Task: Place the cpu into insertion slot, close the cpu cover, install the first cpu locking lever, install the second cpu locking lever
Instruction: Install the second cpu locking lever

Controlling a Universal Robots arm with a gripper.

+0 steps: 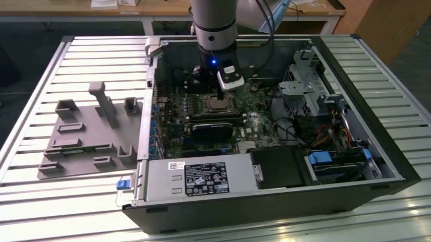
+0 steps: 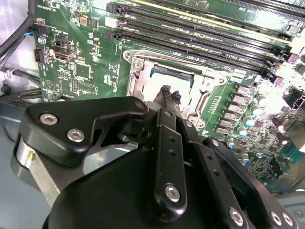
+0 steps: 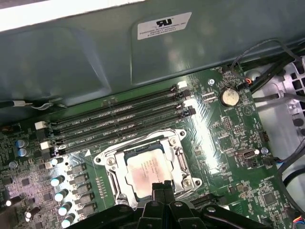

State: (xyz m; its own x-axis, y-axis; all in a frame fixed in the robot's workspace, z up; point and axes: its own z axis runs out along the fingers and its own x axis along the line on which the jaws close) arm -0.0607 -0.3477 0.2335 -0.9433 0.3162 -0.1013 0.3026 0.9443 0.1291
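Observation:
The cpu (image 3: 147,169), a pale silvery-beige square, lies flat in the insertion slot (image 3: 107,161) on the green board. The cpu cover (image 3: 143,148), a thin silvery frame, lies down around it with the chip showing through its window. A thin metal locking lever (image 3: 184,161) runs along the frame's edge; I cannot tell whether it is latched. My gripper (image 3: 162,186) hangs just over the chip's near edge, fingers shut together with nothing seen between them. In the second wrist view the gripper (image 2: 167,91) hides most of the slot (image 2: 138,71). In the exterior view the gripper (image 1: 219,97) is directly above the cpu (image 1: 217,105).
Long black memory slots (image 3: 119,121) run beside the socket, with a coin battery (image 3: 229,97) and cables nearby. The case wall (image 3: 95,62) rises close behind. A black card (image 1: 212,128) and power supply (image 1: 195,179) sit inside the case. A grey fixture (image 1: 88,136) lies at the exterior view's left.

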